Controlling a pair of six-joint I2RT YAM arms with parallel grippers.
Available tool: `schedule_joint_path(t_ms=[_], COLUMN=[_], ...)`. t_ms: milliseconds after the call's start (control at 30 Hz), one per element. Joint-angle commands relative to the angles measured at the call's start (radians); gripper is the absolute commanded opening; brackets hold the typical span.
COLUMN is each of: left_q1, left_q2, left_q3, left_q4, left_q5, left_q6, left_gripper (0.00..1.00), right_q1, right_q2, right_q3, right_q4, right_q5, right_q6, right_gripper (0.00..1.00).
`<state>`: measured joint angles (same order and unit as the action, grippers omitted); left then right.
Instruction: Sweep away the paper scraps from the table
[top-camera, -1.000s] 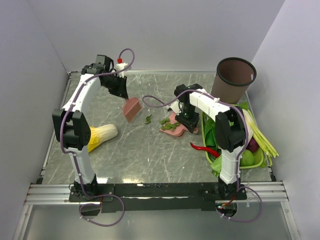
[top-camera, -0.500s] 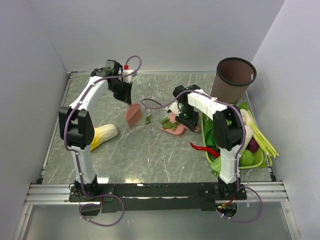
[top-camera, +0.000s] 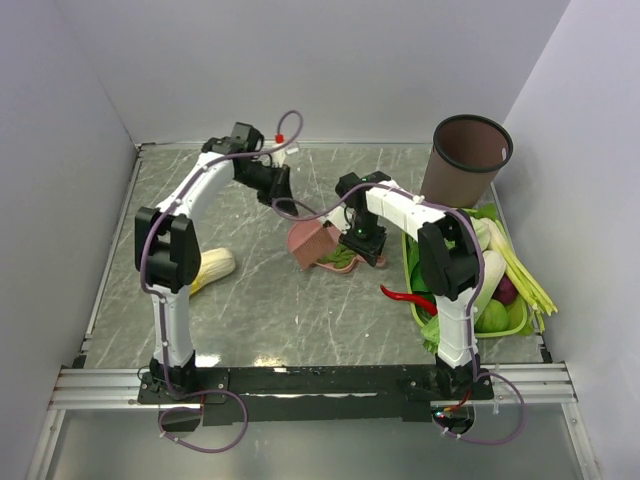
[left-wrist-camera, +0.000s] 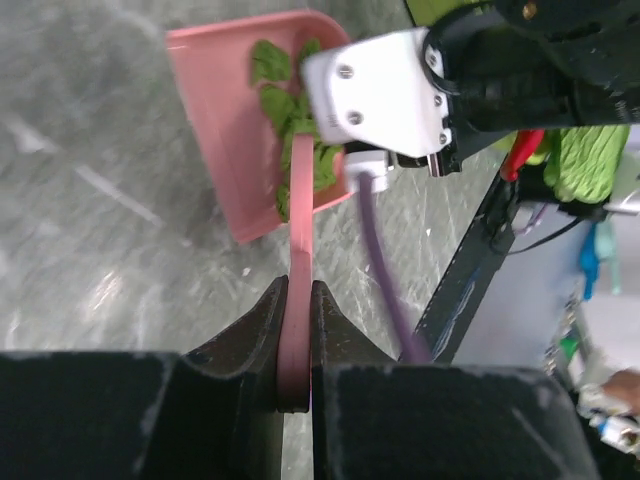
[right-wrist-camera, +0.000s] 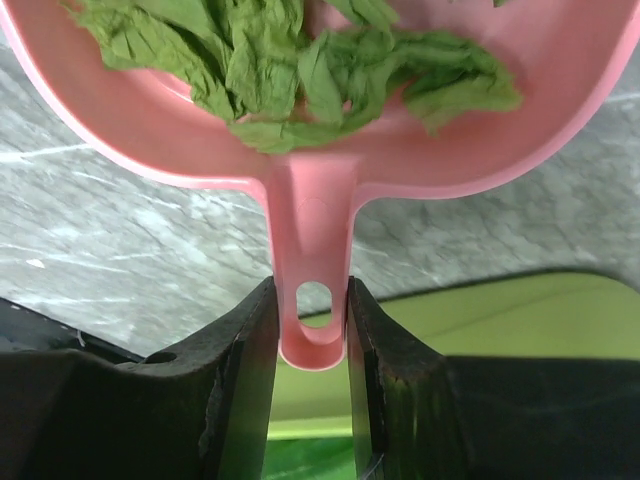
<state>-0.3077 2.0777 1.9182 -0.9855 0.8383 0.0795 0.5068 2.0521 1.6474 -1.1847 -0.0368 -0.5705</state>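
The left pincer is clenched on a flat pink sweeper blade. The blade shows edge-on, its long axis running straight ahead of the jaws into the mouth of the pink dustpan. The paper scraps lie heaped inside the pan, at the blade's far tip and off the table. The right pincer grasps the pan's handle, with the scraps directly ahead of its fingers. The right arm is nearer them, so carrying the load off likely falls to it.
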Motion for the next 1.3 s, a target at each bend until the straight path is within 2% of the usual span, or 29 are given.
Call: schedule_joint_path(t_ms=[0,200,433,567,633,767,1000,1267], left_q1=[0.097,0.191,0.22,0.222,0.222,0.228,0.226,0.226], left_q2=[-0.096,-0.16,-0.235,-0.258,-0.286,-0.376,-0.4,-0.413], left_q3=[-0.018,-0.013,-0.016,-0.024,-0.036,-0.129,-0.143,-0.145], left_q4=[0.018,-0.01,-0.022,-0.013,0.01,0.087,0.099,0.13], left_q5=[0.076,0.073,-0.04,-0.131,-0.255,-0.347,-0.331,-0.269], left_q6=[-0.035,-0.008,0.049,0.077,0.077,0.187,0.244,0.318], left_gripper=[0.01,0.01,0.01,0.01,0.01,0.01,0.01,0.01], right_q1=[0.003,0.001,0.001,-0.001,-0.001,-0.001,-0.004,-0.02], right_q2=[-0.053,-0.161,-0.224,-0.271,-0.294,-0.323,-0.412,-0.584], right_q3=[-0.061,-0.239,-0.241,-0.215,-0.195,-0.15,-0.061,-0.015], right_q4=[0.052,0.282,0.349,0.349,0.338,0.278,0.201,0.159], right_q5=[-0.061,-0.121,-0.166,-0.183,-0.183,-0.184,-0.18,-0.109], right_q6=[0.024,0.017,0.063,0.064,0.067,0.086,0.112,-0.002], right_gripper=[0.0,0.0,0.0,0.0,0.0,0.0,0.0,0.0])
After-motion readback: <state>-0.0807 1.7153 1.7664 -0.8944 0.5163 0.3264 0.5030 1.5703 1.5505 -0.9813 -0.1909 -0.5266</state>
